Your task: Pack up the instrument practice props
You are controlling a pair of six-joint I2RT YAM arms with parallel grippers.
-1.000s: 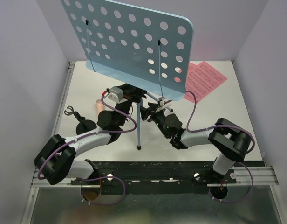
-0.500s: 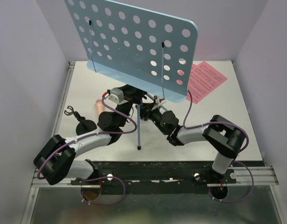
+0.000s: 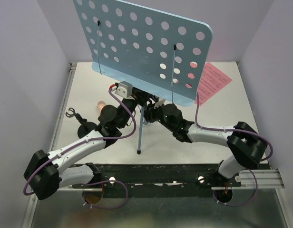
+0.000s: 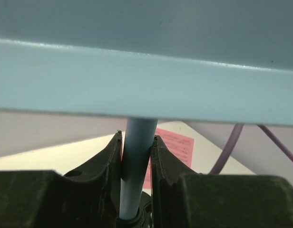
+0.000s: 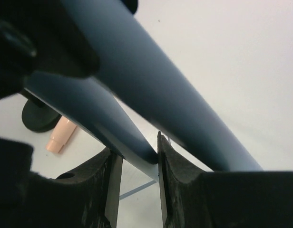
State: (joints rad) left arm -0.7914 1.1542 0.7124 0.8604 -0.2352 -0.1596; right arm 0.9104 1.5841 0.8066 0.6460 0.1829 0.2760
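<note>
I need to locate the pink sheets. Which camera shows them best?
Top external: the pink sheet-music pages lie at the table's far right, partly hidden by the music stand's desk. Left wrist catches only a pink patch behind the stand's pole; right wrist shows none.

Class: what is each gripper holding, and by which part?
Both hold the music stand: left gripper on its upright pole just under the desk, right gripper on a slanted blue tube.

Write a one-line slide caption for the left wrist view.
Left gripper clamped on the blue stand pole under its desk; pink sheet beyond.
</note>
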